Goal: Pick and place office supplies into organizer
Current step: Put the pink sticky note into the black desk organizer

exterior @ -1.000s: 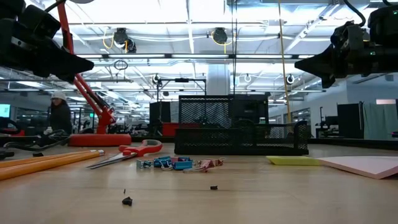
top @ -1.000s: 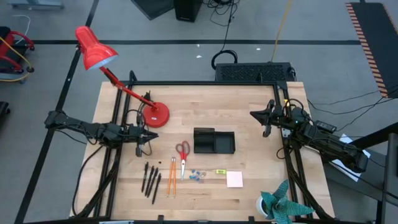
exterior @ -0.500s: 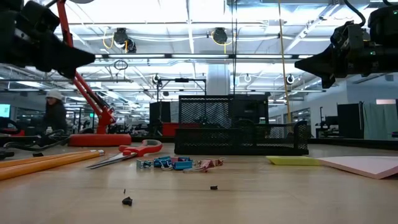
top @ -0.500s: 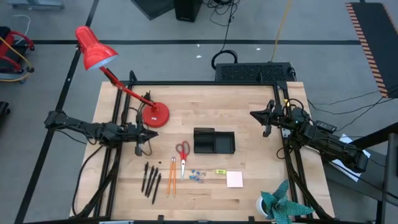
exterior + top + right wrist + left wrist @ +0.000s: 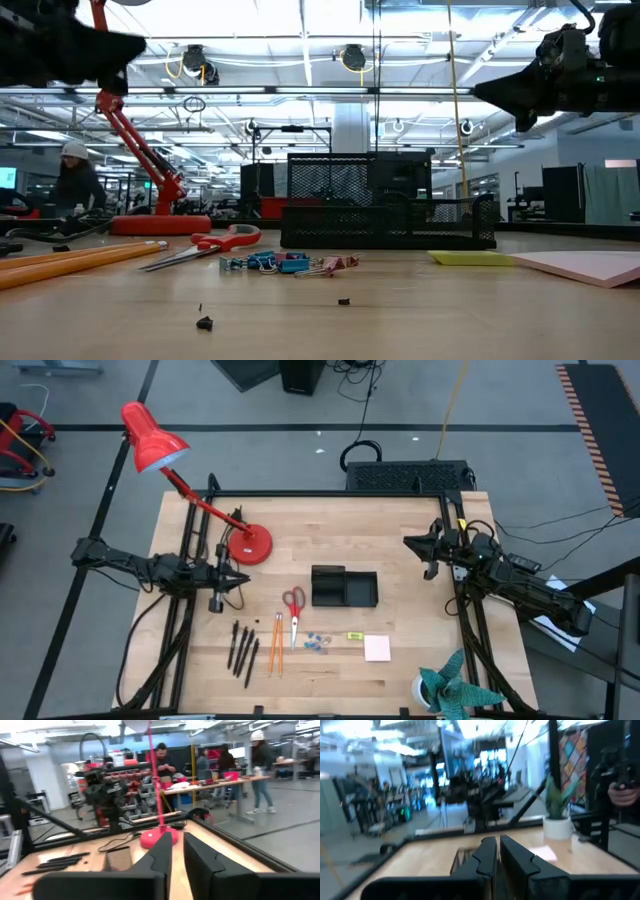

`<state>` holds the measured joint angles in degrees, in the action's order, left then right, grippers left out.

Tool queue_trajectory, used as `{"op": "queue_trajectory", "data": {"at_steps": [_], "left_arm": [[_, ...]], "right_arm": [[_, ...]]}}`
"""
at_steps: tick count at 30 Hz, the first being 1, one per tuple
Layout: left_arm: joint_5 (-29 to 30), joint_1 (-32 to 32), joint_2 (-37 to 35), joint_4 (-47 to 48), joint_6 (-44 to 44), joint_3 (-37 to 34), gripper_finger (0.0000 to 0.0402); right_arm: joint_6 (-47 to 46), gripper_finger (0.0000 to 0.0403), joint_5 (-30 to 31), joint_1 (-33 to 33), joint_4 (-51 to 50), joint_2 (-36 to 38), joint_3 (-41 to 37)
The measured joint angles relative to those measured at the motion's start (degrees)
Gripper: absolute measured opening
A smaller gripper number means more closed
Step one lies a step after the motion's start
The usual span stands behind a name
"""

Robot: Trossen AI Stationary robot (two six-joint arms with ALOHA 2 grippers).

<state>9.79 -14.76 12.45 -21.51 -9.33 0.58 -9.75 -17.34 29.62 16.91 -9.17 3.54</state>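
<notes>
The black organizer (image 5: 343,587) stands at the table's middle. In front of it lie red-handled scissors (image 5: 293,610), dark pens (image 5: 242,648), orange pencils (image 5: 276,645), bluish clips (image 5: 318,643), a tiny yellow piece (image 5: 353,636) and a pale pink note pad (image 5: 377,648). My left gripper (image 5: 241,581) hovers left of the organizer, above the table. It points toward the organizer, and its fingers (image 5: 487,854) are together. My right gripper (image 5: 408,543) hovers at the organizer's far right, with a narrow gap between its fingers (image 5: 161,852). Neither holds anything.
A red desk lamp (image 5: 250,545) stands on its round base just beyond my left gripper, its arm slanting to the far left. A teal leafy plant in a white pot (image 5: 450,688) sits at the near right corner. A large black box (image 5: 408,475) with cables stands behind the table.
My left gripper has risen and tipped its fingers upward; in the low view it now sits near the picture's top. My right gripper has tipped up a little. The supplies and the organizer have stayed where they were.
</notes>
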Motion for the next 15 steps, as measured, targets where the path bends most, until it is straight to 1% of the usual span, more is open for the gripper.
{"op": "queue_trajectory", "data": {"at_steps": [2, 5, 9, 12, 15], "left_arm": [[-1.16, 0.0, 0.02, -1.9, -1.4, 0.0, 0.0033], [-1.0, 0.0, 0.02, -2.67, -2.56, 0.02, 0.0033], [2.91, 0.02, 0.02, -0.11, -2.56, 0.02, 0.0033], [4.98, 0.02, 0.04, 3.17, -2.03, 0.02, 0.0033], [6.37, 0.04, 0.04, 5.02, -0.95, 0.02, 0.0033]], "right_arm": [[0.36, 0.0069, -1.36, -1.84, -0.6, -0.79, 1.26], [0.67, 0.0097, -2.16, -5.42, 0.18, -2.66, 4.82], [3.23, 0.0134, -1.78, -11.8, -3.66, -7.83, 10.86], [6.09, 0.0159, 2.86, -17.65, -7.42, -13.95, 16.59], [9.24, 0.0181, 8.75, -23.54, -11.85, -21.72, 22.57]]}}
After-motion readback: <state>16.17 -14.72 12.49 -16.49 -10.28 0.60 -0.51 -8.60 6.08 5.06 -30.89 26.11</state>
